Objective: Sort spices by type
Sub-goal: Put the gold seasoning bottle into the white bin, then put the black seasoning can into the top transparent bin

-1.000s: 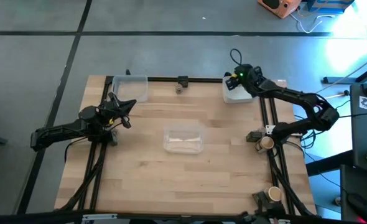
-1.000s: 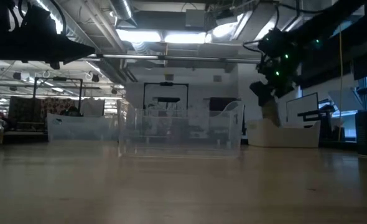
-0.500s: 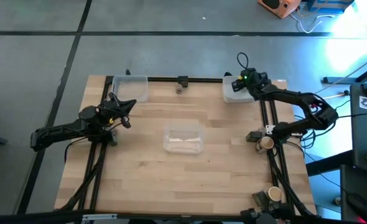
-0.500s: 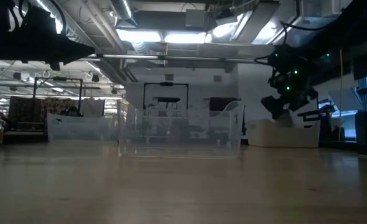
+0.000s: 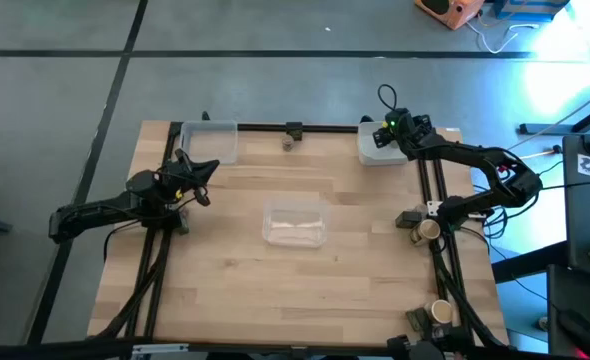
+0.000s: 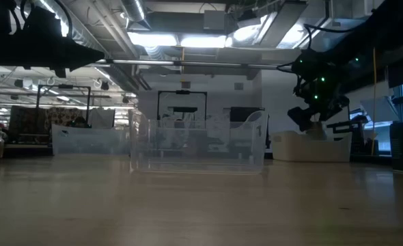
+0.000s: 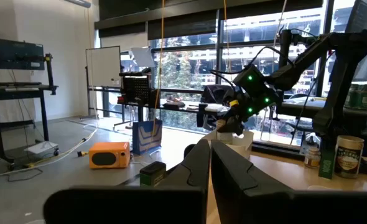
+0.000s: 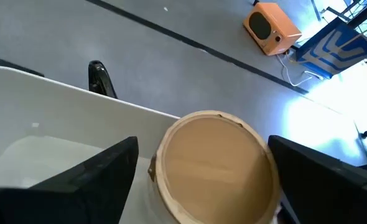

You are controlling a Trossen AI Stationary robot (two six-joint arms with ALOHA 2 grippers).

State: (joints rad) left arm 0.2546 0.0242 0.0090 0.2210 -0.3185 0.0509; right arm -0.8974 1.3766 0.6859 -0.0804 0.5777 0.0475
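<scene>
I am holding my right gripper (image 8: 199,180) over the white tray (image 5: 377,148) at the table's far right corner, my fingers (image 8: 99,180) standing wide on either side of a tan spice cylinder (image 8: 211,163) without touching it. My left gripper (image 5: 201,168) is waiting well left of that tray, its fingers pressed together, empty.
</scene>
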